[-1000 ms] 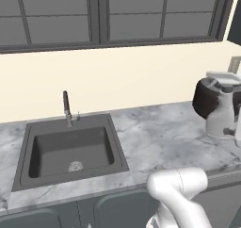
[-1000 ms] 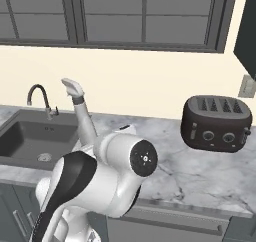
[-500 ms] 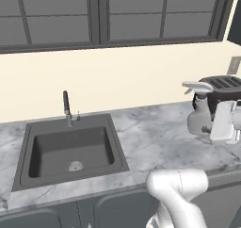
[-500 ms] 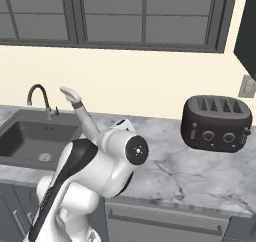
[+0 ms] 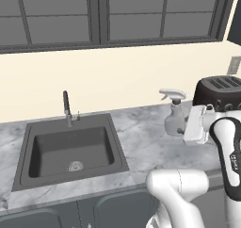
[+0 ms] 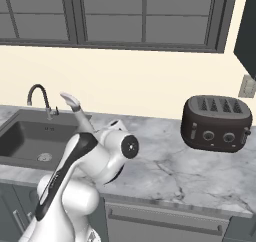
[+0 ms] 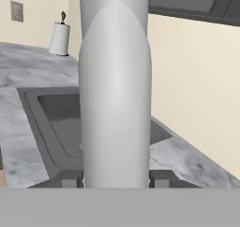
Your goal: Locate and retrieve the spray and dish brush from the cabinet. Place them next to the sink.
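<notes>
1 spray [image 5: 176, 115] is in the scene, a pale grey bottle with a whitish trigger head, and the gripper [image 7: 116, 180] holds it upright. In the hand view the bottle body rises straight up from between the 2 dark finger tips [image 7: 161, 178], 1 pressed against each side of it, so the fingers are closed on the bottle, part-way shut around its width. In the left base view the finger tips show between the white hand and the bottle; whether the bottle's base touches the marble there cannot be told.

1 sink [image 5: 29, 166] lies beyond the fingers in the hand view, its dark basin partly blocked by the bottle. In the left base view it sits well apart from the held spray, with bare marble counter [image 5: 141, 142] between them. It has 1 round drain [image 5: 74, 166] and 1 slim dark faucet [image 5: 67, 108].

1 black toaster [image 6: 216, 123] with 4 slots stands on the counter; in the left base view it is just behind the hand and cut off by the arm. 1 white paper-towel roll [image 7: 59, 37] stands far past the fingers, at the top left of the hand view. In the right base view the bottle's lower body is hidden by the arm, with its trigger head showing above.
</notes>
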Tool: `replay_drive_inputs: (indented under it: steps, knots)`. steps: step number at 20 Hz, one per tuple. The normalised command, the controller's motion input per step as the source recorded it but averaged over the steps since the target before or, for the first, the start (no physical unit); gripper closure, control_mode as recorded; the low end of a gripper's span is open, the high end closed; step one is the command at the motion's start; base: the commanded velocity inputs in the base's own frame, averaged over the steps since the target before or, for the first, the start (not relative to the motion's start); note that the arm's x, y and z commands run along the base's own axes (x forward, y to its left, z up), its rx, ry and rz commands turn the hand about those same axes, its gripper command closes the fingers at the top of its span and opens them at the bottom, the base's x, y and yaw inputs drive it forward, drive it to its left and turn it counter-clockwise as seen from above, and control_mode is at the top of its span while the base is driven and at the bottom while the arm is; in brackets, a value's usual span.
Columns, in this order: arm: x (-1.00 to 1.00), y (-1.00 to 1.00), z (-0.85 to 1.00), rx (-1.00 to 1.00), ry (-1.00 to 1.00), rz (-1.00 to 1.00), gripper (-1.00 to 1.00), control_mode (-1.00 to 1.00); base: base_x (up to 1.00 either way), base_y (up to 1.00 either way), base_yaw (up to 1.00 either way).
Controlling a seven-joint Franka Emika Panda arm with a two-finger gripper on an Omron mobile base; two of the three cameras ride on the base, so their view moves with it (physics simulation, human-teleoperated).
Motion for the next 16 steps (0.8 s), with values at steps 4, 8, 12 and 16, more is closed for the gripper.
replay_drive_inputs:
  steps: [4,8,12,16]
  knots:
    - [0.64,0.37,-0.55,0.10,0.00,0.12,1.00,-1.00,0.00,0.00,0.00]
    - [0.62,0.35,-0.57,0.10,0.02,0.13,1.00,-1.00,0.00,0.00,0.00]
    - [0.53,0.30,-0.51,0.09,0.03,0.15,1.00,-1.00,0.00,0.00,0.00]
    - [0.54,0.26,-0.47,0.07,0.04,0.14,1.00,-1.00,0.00,0.00,0.00]
